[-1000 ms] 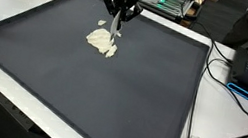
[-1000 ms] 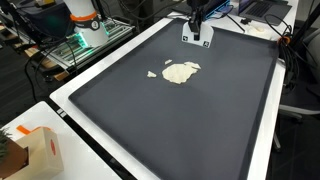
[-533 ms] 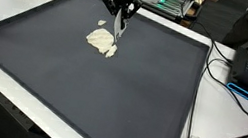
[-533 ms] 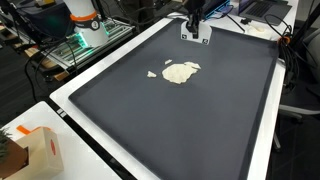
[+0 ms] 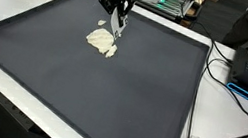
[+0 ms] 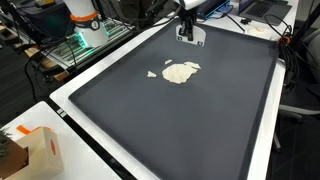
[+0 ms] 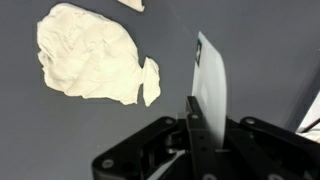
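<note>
Dark mat (image 5: 119, 99) lying on white table (image 5: 207, 105); cables (image 5: 246, 95) trailing off edge, box (image 6: 40, 150) sitting at corner, lab gear crowding bkgd.

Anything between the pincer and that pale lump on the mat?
A small pale scrap. The pincer is shut on a white sheet, and only the scrap and bare black mat show between it and the pale lump. The scrap lies beside the lump.

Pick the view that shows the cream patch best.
Wrist view: the cream patch looms large, edges and creases clear, beside the gripper's sheet. Both exterior views show it only as a small pale blob on the dark mat.
</note>
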`<state>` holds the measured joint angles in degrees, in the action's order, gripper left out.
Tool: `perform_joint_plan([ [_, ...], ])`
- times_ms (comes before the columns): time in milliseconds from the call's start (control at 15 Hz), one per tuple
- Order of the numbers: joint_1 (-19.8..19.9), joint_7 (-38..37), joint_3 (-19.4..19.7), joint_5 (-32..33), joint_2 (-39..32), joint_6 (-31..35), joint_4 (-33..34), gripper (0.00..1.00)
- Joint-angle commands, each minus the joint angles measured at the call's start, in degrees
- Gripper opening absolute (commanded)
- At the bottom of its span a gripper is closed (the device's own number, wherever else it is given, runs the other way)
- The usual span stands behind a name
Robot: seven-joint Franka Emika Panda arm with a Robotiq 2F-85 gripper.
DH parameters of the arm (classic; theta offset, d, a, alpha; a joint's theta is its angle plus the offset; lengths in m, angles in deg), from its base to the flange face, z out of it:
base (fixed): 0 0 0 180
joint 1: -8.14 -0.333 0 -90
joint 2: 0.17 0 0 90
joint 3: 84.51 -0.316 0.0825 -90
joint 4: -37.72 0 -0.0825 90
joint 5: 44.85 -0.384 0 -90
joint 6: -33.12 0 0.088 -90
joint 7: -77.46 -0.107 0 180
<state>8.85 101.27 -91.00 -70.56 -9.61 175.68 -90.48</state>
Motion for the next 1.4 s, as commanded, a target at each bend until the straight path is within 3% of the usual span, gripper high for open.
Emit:
perform_joint_plan([
  [0,2.1,3.8,0.1,-5.1,1.2,-3.2,-1.6,0.01],
  [1333,7.2,12.8,4.5,-21.4,-3.3,-9.8,-0.6,0.01],
])
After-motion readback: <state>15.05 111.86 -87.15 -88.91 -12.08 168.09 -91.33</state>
